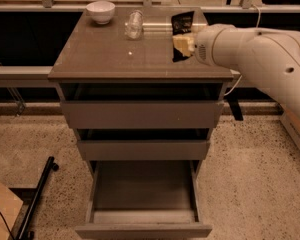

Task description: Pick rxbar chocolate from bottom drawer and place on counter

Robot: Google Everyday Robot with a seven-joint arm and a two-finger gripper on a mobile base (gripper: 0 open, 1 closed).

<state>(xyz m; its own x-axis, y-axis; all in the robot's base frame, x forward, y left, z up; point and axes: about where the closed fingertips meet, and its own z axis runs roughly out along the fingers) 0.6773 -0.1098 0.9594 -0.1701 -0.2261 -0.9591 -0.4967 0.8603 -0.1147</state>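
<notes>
Over the counter (105, 54), the hand (182, 43) with rxbar chocolate (182, 23) in grip

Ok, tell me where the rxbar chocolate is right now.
In the camera view, the rxbar chocolate is gripped in the claw above the back right of the counter, just right of the clear glass.

Bench (100, 59): bowl (101, 11) at the back left corner; glass (134, 24) near the back edge, centre; small speck (130, 53) just before the glass. Gripper (182, 43) over the right side, toward the back right corner, arm entering from the right, rxbar chocolate (182, 22) clamped in it. Under the bench: three stacked drawers, bottom drawer (142, 189) pulled farthest forward.
</notes>
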